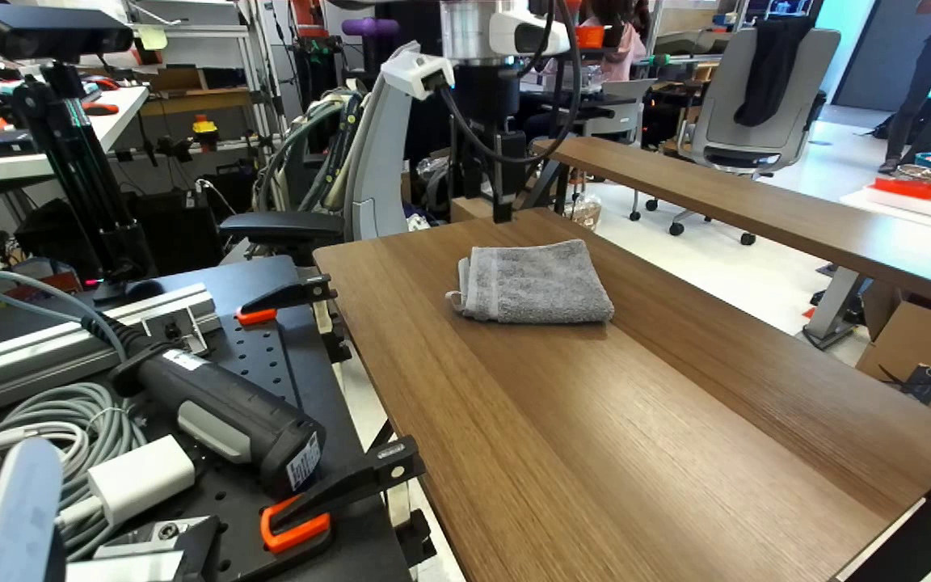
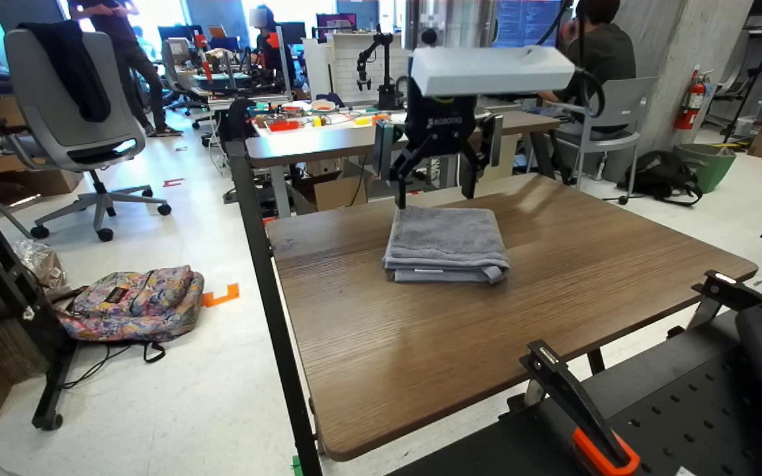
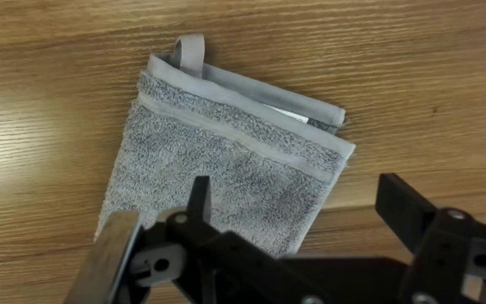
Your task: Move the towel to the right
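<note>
The towel is a grey folded cloth lying flat on the wooden table; it shows in both exterior views. In the wrist view the towel has a small loop at one corner and a white label between its folds. My gripper is open and empty, above the table and near the towel's far edge in that exterior view. In the wrist view, the gripper has its left finger over the towel and its right finger over bare wood beyond the towel's edge. The near part of the towel is hidden behind the gripper.
The wooden table has a black bench along one side, with orange-black clamps at the edge. A black handheld tool and cables lie on the bench. A second wooden table stands beyond.
</note>
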Robot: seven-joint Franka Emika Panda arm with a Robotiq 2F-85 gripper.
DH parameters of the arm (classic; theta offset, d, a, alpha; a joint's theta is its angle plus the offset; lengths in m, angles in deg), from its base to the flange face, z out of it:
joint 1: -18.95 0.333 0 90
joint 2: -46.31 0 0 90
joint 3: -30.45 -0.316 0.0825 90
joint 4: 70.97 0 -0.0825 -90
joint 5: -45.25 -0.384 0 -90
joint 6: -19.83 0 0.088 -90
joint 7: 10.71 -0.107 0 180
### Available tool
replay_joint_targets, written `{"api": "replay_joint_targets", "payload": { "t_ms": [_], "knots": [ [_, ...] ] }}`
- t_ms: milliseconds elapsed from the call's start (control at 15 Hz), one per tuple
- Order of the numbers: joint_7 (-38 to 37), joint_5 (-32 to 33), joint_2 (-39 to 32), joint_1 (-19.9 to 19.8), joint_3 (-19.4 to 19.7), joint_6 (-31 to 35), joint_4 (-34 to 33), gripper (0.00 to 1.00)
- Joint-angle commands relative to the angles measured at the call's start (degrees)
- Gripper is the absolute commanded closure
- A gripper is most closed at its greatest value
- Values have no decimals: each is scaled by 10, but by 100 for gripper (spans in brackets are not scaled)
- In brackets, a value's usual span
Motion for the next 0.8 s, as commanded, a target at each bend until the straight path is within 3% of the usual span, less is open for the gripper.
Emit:
{"api": "replay_joint_targets", "payload": {
  "t_ms": [0, 733],
  "knots": [
    [-22, -8, -66, 30, 35, 7, -64, 0],
    [-12, -45, -157, 26, 68, 9, -127, 0]
  ]
}}
